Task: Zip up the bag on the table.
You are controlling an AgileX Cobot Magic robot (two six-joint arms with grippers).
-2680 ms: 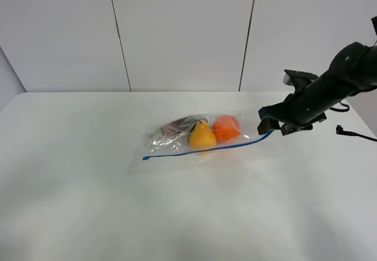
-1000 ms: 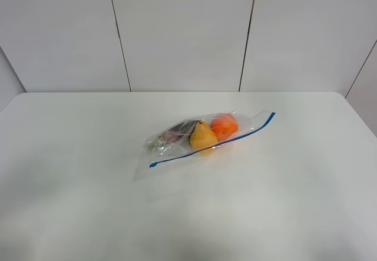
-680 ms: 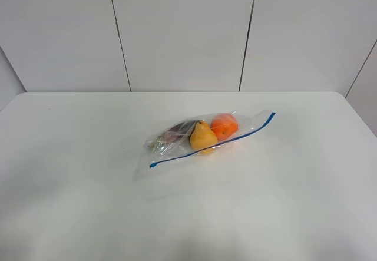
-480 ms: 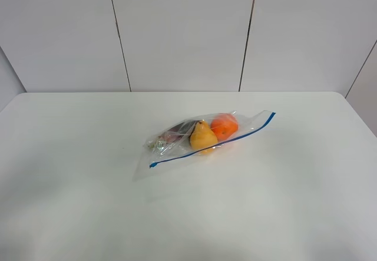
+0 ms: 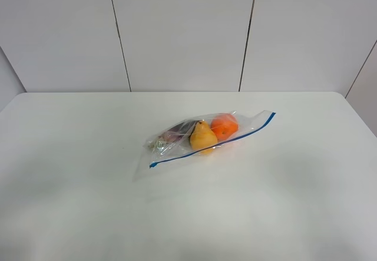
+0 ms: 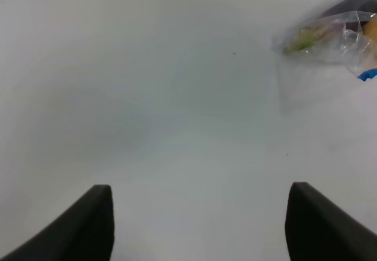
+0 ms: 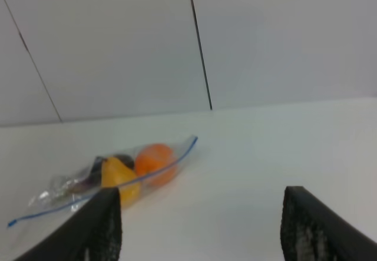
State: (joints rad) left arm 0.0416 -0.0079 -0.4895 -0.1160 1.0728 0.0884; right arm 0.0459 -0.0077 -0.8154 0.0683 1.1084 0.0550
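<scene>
Light was even, soft and diffuse, and the white counter (image 5: 88,202) carried only faint grey mottling. The bag (image 5: 200,137) cast a weak shadow and showed small glints. Both wrist views were soft: the left tool (image 6: 200,220) and right tool (image 7: 200,225) fingers were blurred dark wedges, the bag ahead slightly hazy.

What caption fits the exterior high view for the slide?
Clear zip bag holding a pear and orange lies on the white table; no arms in frame.
</scene>
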